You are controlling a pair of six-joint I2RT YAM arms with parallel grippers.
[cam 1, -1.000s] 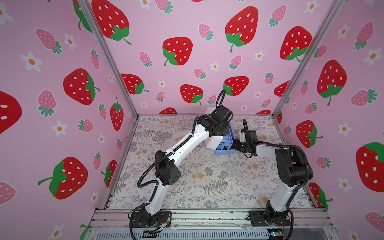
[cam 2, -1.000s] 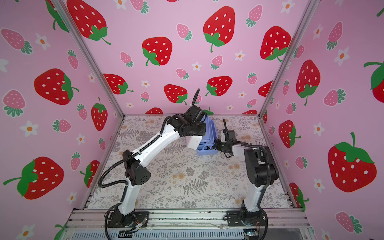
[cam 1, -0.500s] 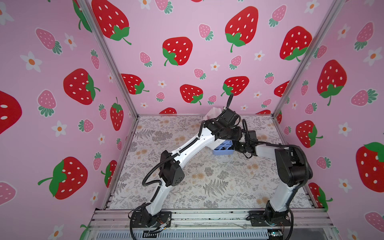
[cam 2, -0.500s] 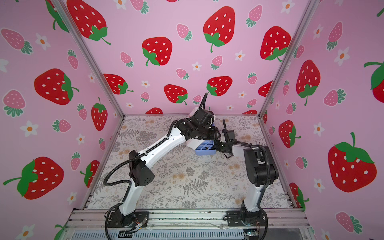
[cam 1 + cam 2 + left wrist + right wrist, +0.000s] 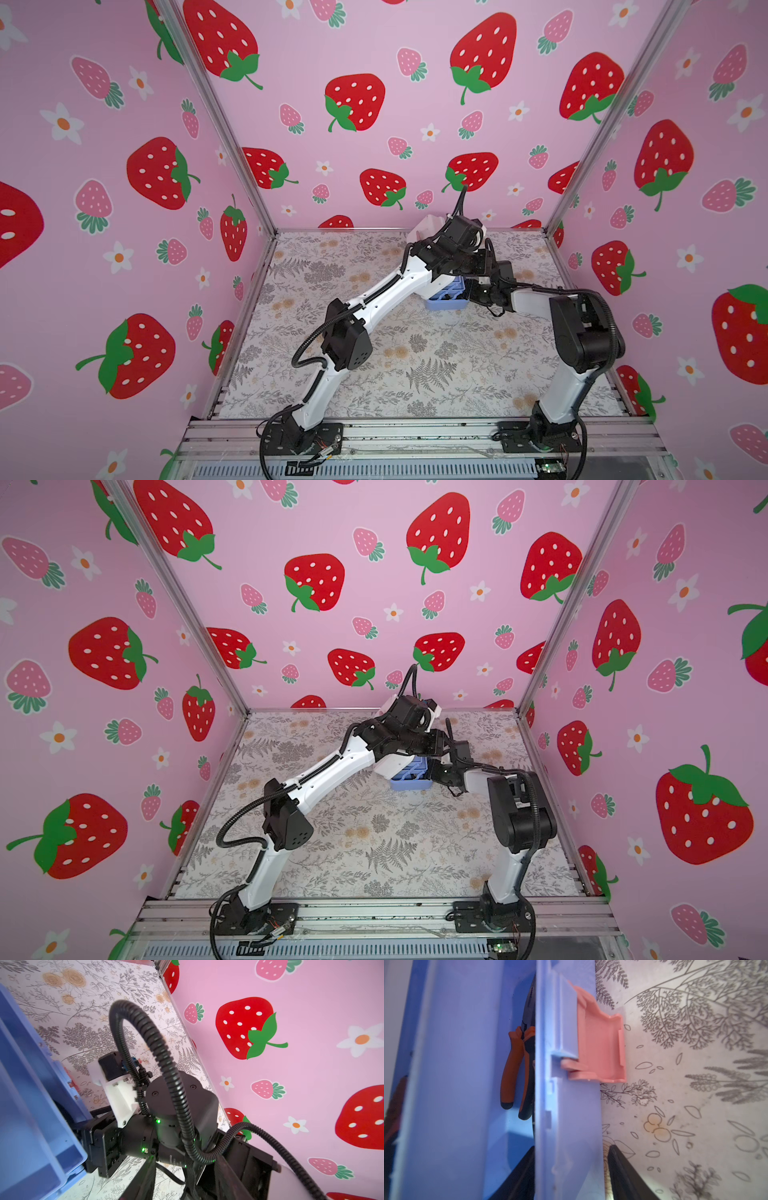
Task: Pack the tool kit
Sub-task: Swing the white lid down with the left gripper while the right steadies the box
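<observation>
Right hand [image 5: 571, 1157] is pinching one wall of the small periwinkle-blue plastic tool kit [image 5: 446, 304], one finger inside and one outside. The kit is sitting toward the back of the floral-print worktop [image 5: 415, 357]. The wall is running straight ahead between the fingers, with the salmon-pink plastic latch [image 5: 600, 1043] sticking out unfastened further along. Orange-handled pliers [image 5: 512, 1068] are lying inside. Beyond, left hand [image 5: 473, 265] is hovering over right hand, fingers apart and empty. Judgement: right is anchoring, and any closing move is falling to left.

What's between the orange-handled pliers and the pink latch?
The blue side wall of the tool kit, shown in the right wrist view. The pliers sit inside it and the latch hangs on its outer face.
</observation>
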